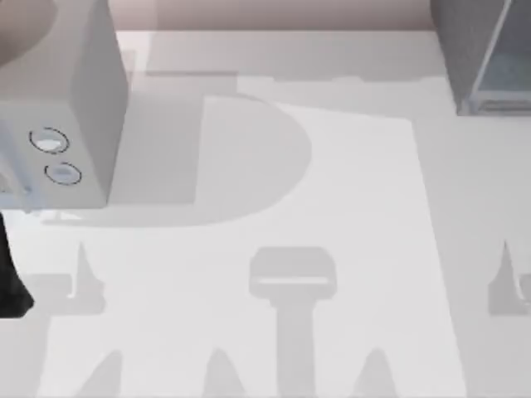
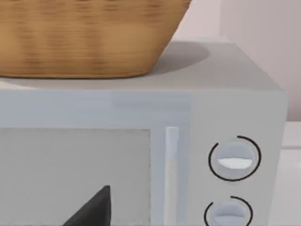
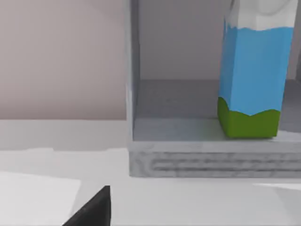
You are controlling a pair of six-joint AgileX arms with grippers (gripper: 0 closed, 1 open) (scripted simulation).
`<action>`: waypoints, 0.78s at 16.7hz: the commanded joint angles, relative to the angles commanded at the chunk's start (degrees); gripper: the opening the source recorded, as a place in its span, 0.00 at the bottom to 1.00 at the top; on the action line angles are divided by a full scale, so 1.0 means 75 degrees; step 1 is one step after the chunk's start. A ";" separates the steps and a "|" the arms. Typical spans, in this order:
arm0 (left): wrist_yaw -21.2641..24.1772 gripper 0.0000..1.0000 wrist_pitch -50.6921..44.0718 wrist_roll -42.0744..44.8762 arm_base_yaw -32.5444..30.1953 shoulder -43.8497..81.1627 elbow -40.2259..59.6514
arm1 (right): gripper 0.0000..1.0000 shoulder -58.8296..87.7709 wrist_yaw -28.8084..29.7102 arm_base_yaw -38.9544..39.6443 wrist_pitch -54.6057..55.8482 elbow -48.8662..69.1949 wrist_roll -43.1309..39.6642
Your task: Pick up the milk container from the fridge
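The milk container [image 3: 251,80] stands upright on the floor of the fridge [image 3: 133,94], near its front lip, with its blue sides and green base band facing the right wrist camera. The compartment's inside is open to view. A dark tip of my right gripper [image 3: 94,209] shows low in the right wrist view, short of the fridge and apart from the carton. From above, the fridge [image 1: 485,50] sits at the table's far right corner. My left gripper [image 2: 94,212] shows as a dark tip in front of the dialled grey box.
A light grey box with two round dials [image 1: 58,108] stands at the far left, with a wicker basket [image 2: 84,37] on top of it. A dark part of my left arm [image 1: 12,274] is at the left edge. The white table [image 1: 332,249] spreads between the two boxes.
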 joint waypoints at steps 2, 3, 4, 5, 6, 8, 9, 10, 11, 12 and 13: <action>0.0000 1.00 0.0000 0.0000 0.0000 0.0000 0.0000 | 1.00 0.0004 -0.0002 -0.0002 0.0004 0.0001 0.0000; 0.0000 1.00 0.0000 0.0000 0.0000 0.0000 0.0000 | 1.00 0.0083 -0.0035 -0.0034 0.0085 0.0020 -0.0001; 0.0000 1.00 0.0000 0.0000 0.0000 0.0000 0.0000 | 1.00 0.0243 -0.0101 -0.0100 0.0248 0.0056 -0.0003; 0.0000 1.00 0.0000 0.0000 0.0000 0.0000 0.0000 | 1.00 0.0483 -0.0195 -0.0197 0.0492 0.0107 -0.0006; 0.0000 1.00 0.0000 0.0000 0.0000 0.0000 0.0000 | 1.00 0.0803 -0.0314 -0.0323 0.0816 0.0170 -0.0008; 0.0000 1.00 0.0000 0.0000 0.0000 0.0000 0.0000 | 1.00 0.1682 -0.0616 -0.0646 0.1702 0.0312 -0.0008; 0.0000 1.00 0.0000 0.0000 0.0000 0.0000 0.0000 | 1.00 0.2241 -0.0791 -0.0835 0.2258 0.0384 -0.0006; 0.0000 1.00 0.0000 0.0000 0.0000 0.0000 0.0000 | 1.00 0.2879 -0.0980 -0.1039 0.2872 0.0452 -0.0001; 0.0000 1.00 0.0000 0.0000 0.0000 0.0000 0.0000 | 1.00 0.3592 -0.1179 -0.1251 0.3529 0.0515 0.0007; 0.0000 1.00 0.0000 0.0000 0.0000 0.0000 0.0000 | 1.00 0.4369 -0.1386 -0.1471 0.4215 0.0572 0.0017; 0.0000 1.00 0.0000 0.0000 0.0000 0.0000 0.0000 | 1.00 0.5196 -0.1600 -0.1696 0.4914 0.0623 0.0029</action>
